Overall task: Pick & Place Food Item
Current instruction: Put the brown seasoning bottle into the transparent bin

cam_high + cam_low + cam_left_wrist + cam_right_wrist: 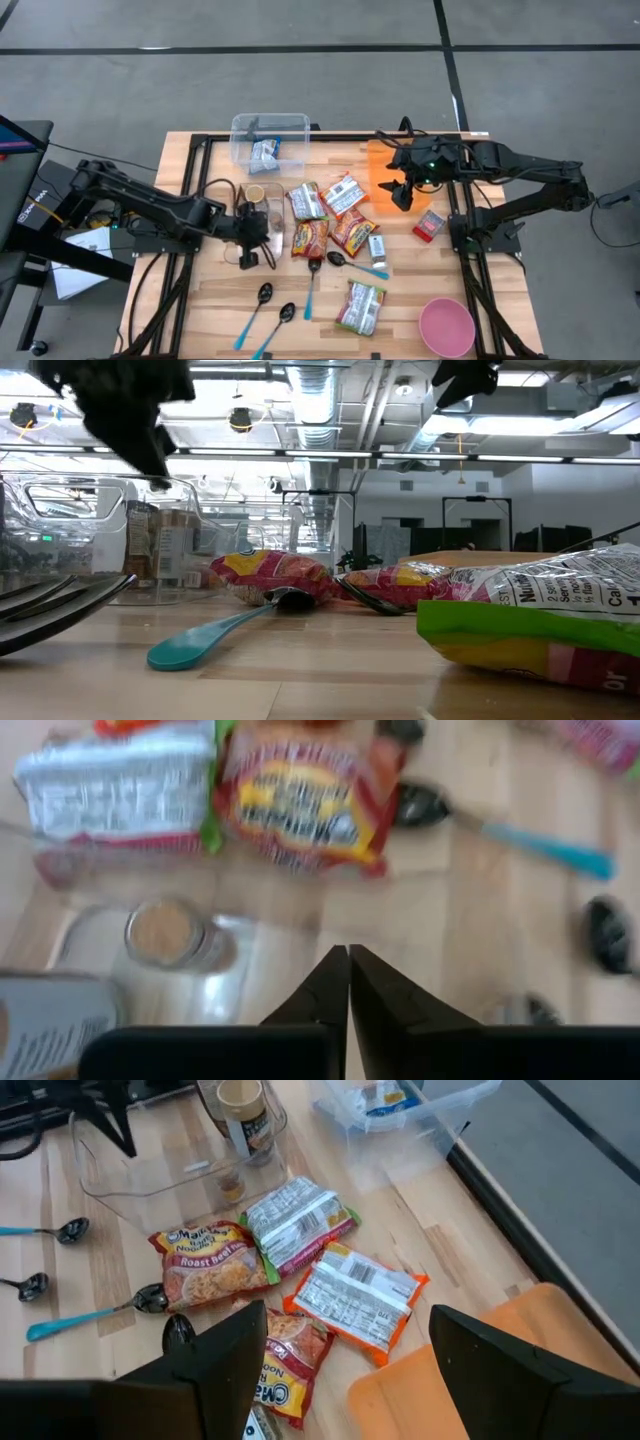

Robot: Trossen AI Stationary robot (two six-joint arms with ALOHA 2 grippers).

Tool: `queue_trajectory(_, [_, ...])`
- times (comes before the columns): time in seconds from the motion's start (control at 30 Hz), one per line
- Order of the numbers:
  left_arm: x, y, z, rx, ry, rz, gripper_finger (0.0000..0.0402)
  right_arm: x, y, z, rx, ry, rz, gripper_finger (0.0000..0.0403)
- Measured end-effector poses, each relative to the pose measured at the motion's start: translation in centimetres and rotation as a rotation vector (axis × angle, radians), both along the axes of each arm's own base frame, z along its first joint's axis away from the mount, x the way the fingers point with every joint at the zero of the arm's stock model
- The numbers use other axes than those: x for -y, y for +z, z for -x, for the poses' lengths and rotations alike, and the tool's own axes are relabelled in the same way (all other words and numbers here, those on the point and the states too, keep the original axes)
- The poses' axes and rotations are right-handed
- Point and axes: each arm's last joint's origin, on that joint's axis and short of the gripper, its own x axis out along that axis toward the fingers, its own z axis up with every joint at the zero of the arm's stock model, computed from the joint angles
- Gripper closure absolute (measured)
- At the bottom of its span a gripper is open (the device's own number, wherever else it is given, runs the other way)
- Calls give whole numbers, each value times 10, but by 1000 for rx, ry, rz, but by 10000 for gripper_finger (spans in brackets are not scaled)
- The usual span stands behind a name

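While left gripper (348,982) pinched empty, right gripper (340,1365) gapes.

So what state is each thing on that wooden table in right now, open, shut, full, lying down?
Left gripper: shut, holding nothing.
Right gripper: open, above the flat orange plastic board.
Clear plastic bin at the back: open, one packet inside.
Clear plastic box near the left gripper: open, seasoning jars upright inside.
Red-and-yellow noodle packet: sealed, lying flat.
Pink bowl: upright, empty.
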Motion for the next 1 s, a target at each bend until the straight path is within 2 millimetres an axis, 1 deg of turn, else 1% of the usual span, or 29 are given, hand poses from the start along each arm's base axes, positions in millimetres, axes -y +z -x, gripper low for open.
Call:
queue_trajectory(0.13, [-6,-20,1,-56,-1,-38,400,-2,-4,-1,-9,7,-7,131])
queue_trajectory(0.27, [-15,-29,-8,-50,-48,-56,401,-1,-2,-3,20,10,1,131])
queue_trajectory(0.47, [-22,-46,-21,-127,-128,-89,401,-1,-2,-3,24,8,4,131])
queue_trajectory(0.67, [-30,-49,-28,-139,-138,-119,401,-1,-2,-3,25,4,0,131])
queue_trajectory(1.0, [-33,-49,-28,-148,-129,-122,401,-1,-1,-3,29,2,0,131])
